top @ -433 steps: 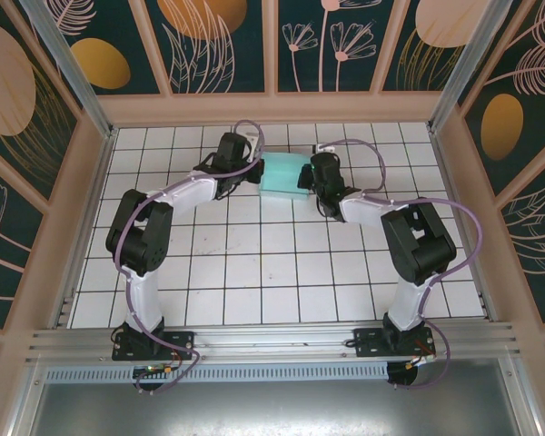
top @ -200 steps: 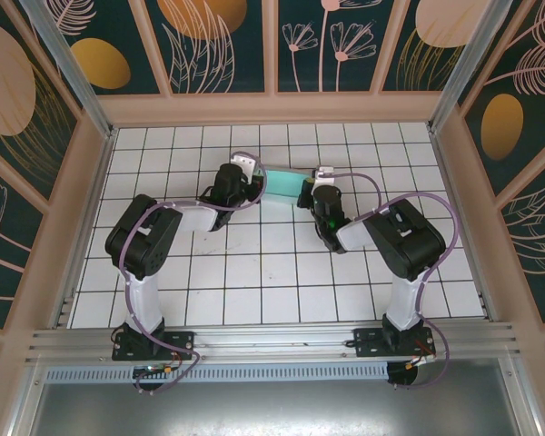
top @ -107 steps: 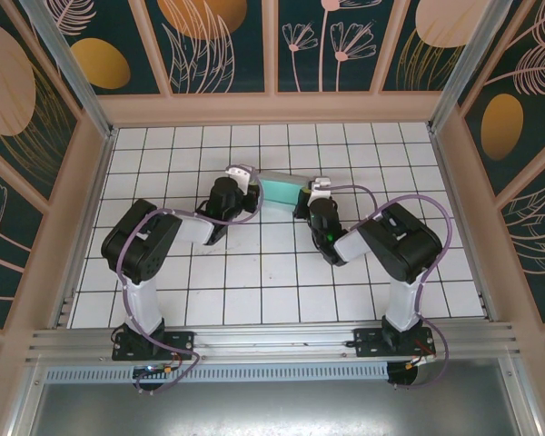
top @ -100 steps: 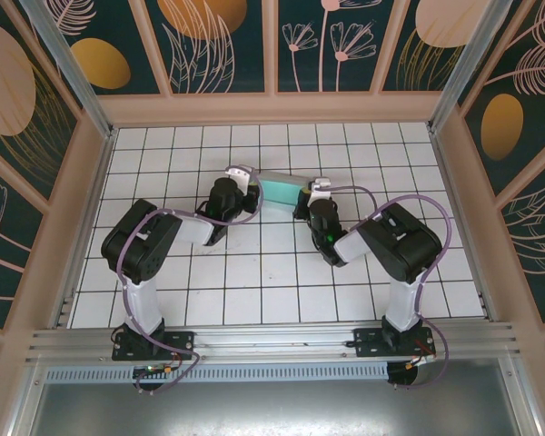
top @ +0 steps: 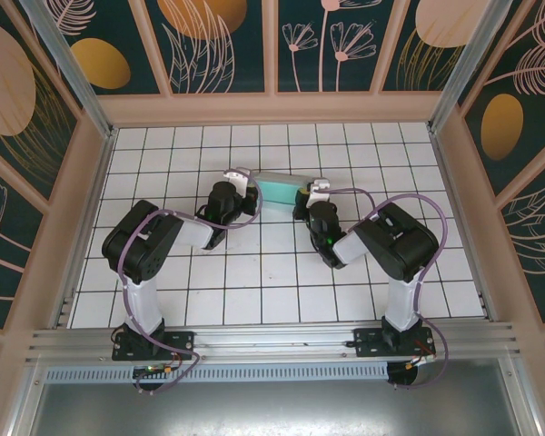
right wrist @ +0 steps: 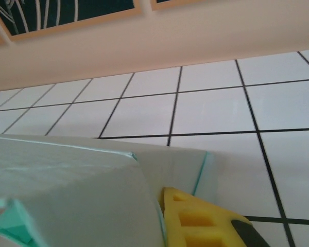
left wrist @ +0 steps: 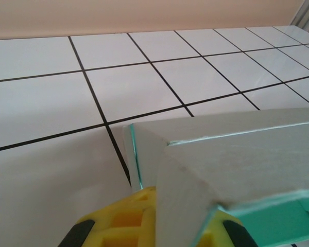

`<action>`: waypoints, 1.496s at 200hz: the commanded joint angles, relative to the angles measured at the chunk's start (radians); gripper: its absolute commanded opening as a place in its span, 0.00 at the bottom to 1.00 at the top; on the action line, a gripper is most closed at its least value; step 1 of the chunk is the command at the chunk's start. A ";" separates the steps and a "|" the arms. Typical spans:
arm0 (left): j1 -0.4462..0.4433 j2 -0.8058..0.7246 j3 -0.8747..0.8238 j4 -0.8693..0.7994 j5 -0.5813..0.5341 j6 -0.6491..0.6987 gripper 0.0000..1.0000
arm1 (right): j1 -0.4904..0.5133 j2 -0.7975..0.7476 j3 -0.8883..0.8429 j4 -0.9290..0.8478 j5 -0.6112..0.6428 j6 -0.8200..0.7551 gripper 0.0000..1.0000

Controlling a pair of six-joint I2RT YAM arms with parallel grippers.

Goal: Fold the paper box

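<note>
from above, the paper box [top: 280, 189] sits in the far middle part of the white tiled table [top: 254, 272], right between the two arms. the left gripper [top: 246, 183] is at its left end and the right gripper [top: 306, 193] is at its right end, both touching it. the teal inside of the box faces front, toward the arms' bases. in the left wrist view, the box fills the lower right, with a grey outside and teal edges. a card wall goes down between the two yellow fingers [left wrist: 124, 220], so the left gripper is pinching the box. in the right wrist view, the box fills the lower left. one yellow finger [right wrist: 195, 222] sits just beside its end wall. the other finger is hidden behind the card, so i cannot tell if this gripper is pinching or loose.
</note>
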 commanded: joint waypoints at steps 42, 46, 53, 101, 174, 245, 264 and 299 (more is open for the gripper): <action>0.001 0.020 0.026 -0.070 -0.065 0.035 0.00 | 0.019 -0.027 -0.060 0.175 -0.040 -0.006 0.42; 0.001 0.019 0.027 -0.071 -0.067 0.037 0.00 | 0.019 -0.029 -0.064 0.179 -0.044 -0.004 0.44; 0.001 0.016 0.028 -0.073 -0.067 0.039 0.00 | 0.019 -0.033 -0.075 0.187 -0.050 -0.002 0.46; 0.001 0.021 0.040 -0.089 -0.067 0.041 0.00 | 0.022 -0.095 -0.168 0.220 -0.127 0.007 0.65; 0.001 0.032 0.052 -0.093 -0.063 0.036 0.00 | 0.022 -0.280 -0.334 0.249 -0.214 0.016 0.70; 0.001 0.049 0.062 -0.096 -0.047 0.032 0.02 | -0.040 -0.500 -0.218 -0.029 -0.261 0.082 0.74; 0.000 0.048 0.057 -0.094 -0.046 0.032 0.02 | -0.046 -0.488 -0.110 -0.190 -0.238 0.063 0.74; 0.002 0.047 0.054 -0.088 -0.043 0.026 0.02 | -0.079 -0.364 0.132 -0.454 -0.265 0.096 0.73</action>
